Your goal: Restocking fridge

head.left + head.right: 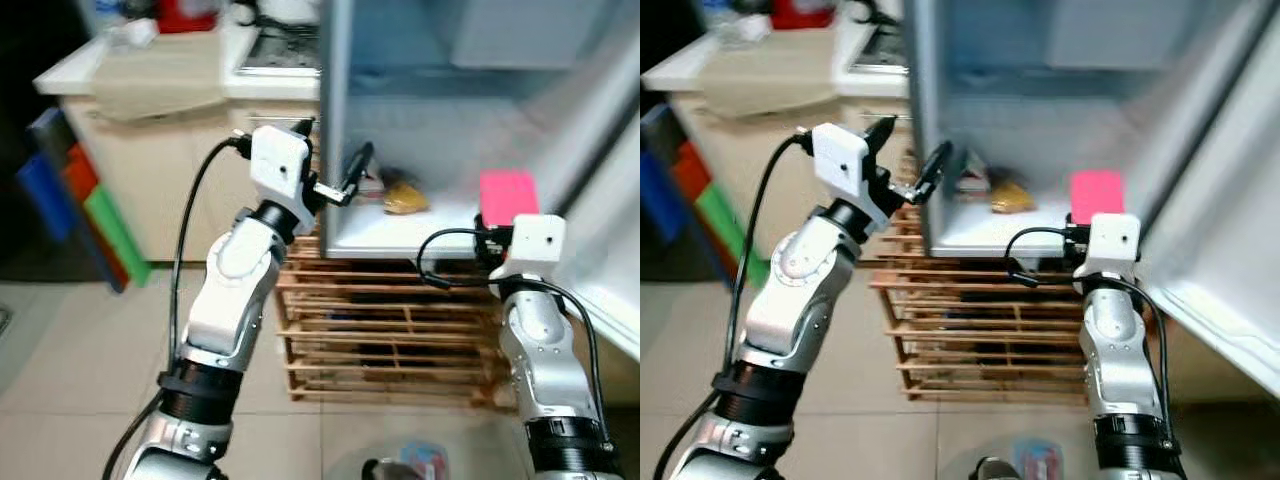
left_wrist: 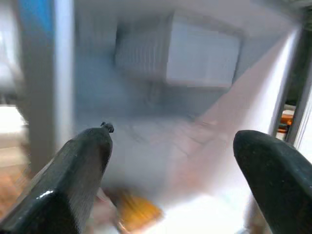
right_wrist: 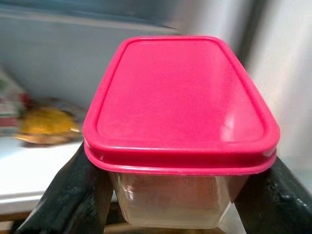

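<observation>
A clear plastic container with a pink lid (image 3: 180, 102) sits between the black fingers of my right gripper (image 3: 175, 195), which is shut on its sides. In the eye views the pink-lidded container (image 1: 508, 196) is held at the front right of the fridge shelf (image 1: 400, 232). My left gripper (image 1: 345, 182) is raised at the fridge's left edge, open and holding nothing; its fingers (image 2: 73, 175) stand wide apart facing the fridge interior. A yellow packaged item (image 1: 404, 198) lies on the shelf.
The open fridge stands on a wooden slatted crate (image 1: 380, 330). Its door (image 1: 610, 240) hangs open on the right. A counter (image 1: 150, 70) with a folded cloth is at the left, with coloured boards (image 1: 80, 200) leaning beside it. A package (image 1: 420, 462) lies on the tiled floor.
</observation>
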Controlling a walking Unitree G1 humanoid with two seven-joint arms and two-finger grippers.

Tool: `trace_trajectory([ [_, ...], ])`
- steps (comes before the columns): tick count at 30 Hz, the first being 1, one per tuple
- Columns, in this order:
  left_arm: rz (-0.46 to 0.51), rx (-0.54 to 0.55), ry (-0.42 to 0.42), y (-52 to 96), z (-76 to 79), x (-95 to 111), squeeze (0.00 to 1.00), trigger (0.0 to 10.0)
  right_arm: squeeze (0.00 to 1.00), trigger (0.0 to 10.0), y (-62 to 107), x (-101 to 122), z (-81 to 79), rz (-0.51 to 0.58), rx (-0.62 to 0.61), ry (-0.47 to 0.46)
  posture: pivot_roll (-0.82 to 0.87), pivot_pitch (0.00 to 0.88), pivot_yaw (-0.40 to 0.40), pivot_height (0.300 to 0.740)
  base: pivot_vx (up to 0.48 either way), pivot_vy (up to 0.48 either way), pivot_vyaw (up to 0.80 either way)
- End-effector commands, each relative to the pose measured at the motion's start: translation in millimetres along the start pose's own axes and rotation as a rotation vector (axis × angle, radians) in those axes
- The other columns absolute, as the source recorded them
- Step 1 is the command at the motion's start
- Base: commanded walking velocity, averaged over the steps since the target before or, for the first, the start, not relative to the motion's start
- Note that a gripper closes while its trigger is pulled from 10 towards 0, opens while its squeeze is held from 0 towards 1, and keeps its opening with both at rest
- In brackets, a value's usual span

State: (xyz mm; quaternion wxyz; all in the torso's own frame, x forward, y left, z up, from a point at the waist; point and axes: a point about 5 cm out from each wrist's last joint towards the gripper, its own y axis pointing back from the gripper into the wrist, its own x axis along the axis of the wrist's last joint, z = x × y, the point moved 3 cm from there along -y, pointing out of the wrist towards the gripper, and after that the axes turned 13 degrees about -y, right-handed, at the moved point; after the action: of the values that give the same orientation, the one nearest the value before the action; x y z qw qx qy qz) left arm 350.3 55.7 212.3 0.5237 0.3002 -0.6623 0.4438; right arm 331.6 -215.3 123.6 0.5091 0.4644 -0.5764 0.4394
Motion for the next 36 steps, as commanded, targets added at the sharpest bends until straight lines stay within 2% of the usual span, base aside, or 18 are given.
trace_trajectory([
  [1,-0.079,0.087,0.086,1.8,-18.2,-16.3,0.00,10.0,0.00,0.0,-3.3,4.8,-7.3,0.013,0.028,0.000,-0.13,0.008,0.034,0.740,0.000,0.000,-0.74],
  [4,-0.199,0.216,0.143,10.9,-39.9,-53.0,0.00,10.0,0.00,0.0,-4.7,6.1,-15.3,0.024,0.056,0.006,-0.12,0.000,0.035,0.740,0.000,0.000,-0.22],
  [6,-0.203,0.228,0.033,19.3,-46.0,-62.8,0.00,10.0,0.00,0.0,-5.5,8.9,-20.2,0.038,0.076,0.000,-0.13,0.000,0.035,0.740,0.000,0.000,0.00],
  [7,-0.192,0.196,-0.069,22.3,-43.5,-65.0,0.00,10.0,0.00,0.0,-5.9,11.0,-22.7,0.050,0.086,-0.001,-0.13,0.000,0.035,0.740,0.000,0.000,0.00],
  [8,-0.192,0.196,-0.069,22.3,-43.5,-65.0,0.00,10.0,0.00,0.0,-5.9,11.0,-22.7,0.050,0.086,-0.001,-0.13,0.000,0.035,0.740,0.000,0.000,0.00],
  [9,-0.150,0.116,-0.249,23.1,-32.6,-64.3,0.00,10.0,0.00,0.0,-6.4,13.8,-27.1,0.070,0.105,-0.011,-0.12,0.000,0.031,0.740,0.000,0.000,0.00],
  [10,-0.150,0.116,-0.249,23.1,-32.6,-64.3,0.00,10.0,0.00,0.0,-6.4,13.8,-27.1,0.070,0.105,-0.011,-0.12,0.000,0.031,0.740,0.000,0.000,0.00],
  [12,-0.158,0.084,-0.336,20.0,-25.5,-69.5,0.00,10.0,0.00,0.0,-7.5,15.1,-34.6,0.090,0.138,-0.020,-0.12,0.001,0.030,0.740,0.000,0.000,0.00],
  [15,-0.177,0.090,-0.366,20.0,-25.3,-76.3,0.00,10.0,0.00,0.0,-9.3,14.0,-38.7,0.093,0.150,-0.037,-0.12,0.001,0.030,0.740,0.000,0.000,0.00],
  [17,-0.190,0.069,-0.423,23.2,-24.5,-90.8,0.00,10.0,0.00,0.0,-14.0,13.5,-48.8,0.097,0.180,-0.074,-0.12,0.015,0.035,0.740,0.000,0.000,0.00],
  [18,-0.190,0.069,-0.423,23.2,-24.5,-90.8,0.00,10.0,0.00,0.0,-14.0,13.5,-48.8,0.097,0.180,-0.074,-0.12,0.015,0.035,0.740,0.000,0.000,0.00],
  [19,-0.172,0.056,-0.435,24.7,-22.2,-93.1,0.00,10.0,0.00,0.0,-16.5,13.8,-60.1,0.098,0.223,-0.091,-0.13,0.021,0.038,0.740,0.000,0.000,0.00],
  [20,-0.172,0.056,-0.435,24.7,-22.2,-93.1,0.00,10.0,0.00,0.0,-16.5,13.8,-60.1,0.098,0.223,-0.091,-0.13,0.021,0.038,0.740,0.000,0.000,0.00],
  [22,-0.165,0.057,-0.413,25.5,-19.9,-94.9,0.00,10.0,0.00,0.0,-21.4,8.8,-71.9,0.073,0.268,-0.112,-0.12,0.034,0.039,0.740,0.000,0.000,0.00],
  [26,-0.151,0.051,-0.396,24.5,-17.7,-92.9,0.00,10.0,0.00,0.0,-26.0,1.3,-79.7,0.031,0.295,-0.127,-0.11,0.056,0.036,0.740,0.000,0.000,0.00],
  [30,-0.096,0.026,-0.358,20.9,-11.7,-83.9,0.00,10.0,0.00,0.0,-31.1,-9.0,-80.4,-0.002,0.282,-0.099,-0.08,0.086,0.029,0.740,0.000,0.000,0.00],
  [32,-0.047,-0.013,-0.354,17.0,-6.1,-71.5,0.00,10.0,0.00,0.0,-33.0,-12.7,-77.8,-0.007,0.254,-0.064,-0.07,0.093,0.029,0.740,0.480,0.000,0.00],
  [36,-0.017,-0.041,-0.338,16.1,-3.8,-62.5,0.00,10.0,0.00,0.0,-34.4,-17.4,-79.8,-0.019,0.251,-0.062,-0.05,0.101,0.035,0.740,0.480,0.000,0.00],
])
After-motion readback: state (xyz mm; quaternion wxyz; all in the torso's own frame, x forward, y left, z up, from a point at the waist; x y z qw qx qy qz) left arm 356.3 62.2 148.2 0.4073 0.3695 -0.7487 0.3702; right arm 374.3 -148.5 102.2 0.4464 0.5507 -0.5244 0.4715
